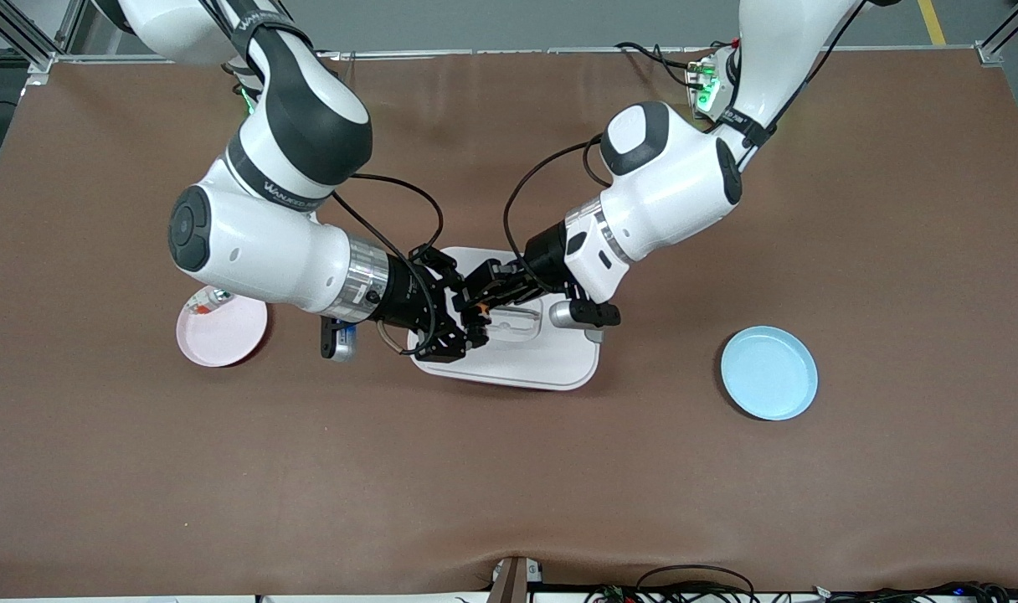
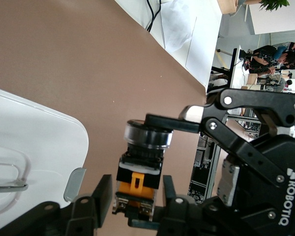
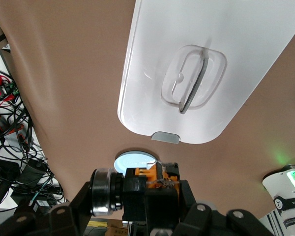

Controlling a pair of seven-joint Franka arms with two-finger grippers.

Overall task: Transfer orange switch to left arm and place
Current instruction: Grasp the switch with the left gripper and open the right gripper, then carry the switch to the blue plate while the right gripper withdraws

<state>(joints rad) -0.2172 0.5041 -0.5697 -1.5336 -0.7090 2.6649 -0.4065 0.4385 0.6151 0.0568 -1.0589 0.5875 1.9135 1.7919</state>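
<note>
The orange switch [image 1: 480, 311], a black and orange body with a silver ringed head, hangs in the air over the white box [image 1: 551, 368]. My right gripper [image 1: 467, 322] is shut on it end to end, one finger on the head and one on the base, as the right wrist view [image 3: 137, 196] shows. My left gripper [image 1: 478, 303] is open with its fingers on either side of the switch body [image 2: 137, 169], narrow gaps showing on both sides. The box lid with its clear handle lies below in both wrist views [image 2: 39, 142] [image 3: 206, 44].
A pink plate [image 1: 224, 335] with a small silver-and-red item [image 1: 208, 300] sits toward the right arm's end. A blue plate [image 1: 768, 373] sits toward the left arm's end and shows in the right wrist view [image 3: 135, 160]. Brown table surrounds the box.
</note>
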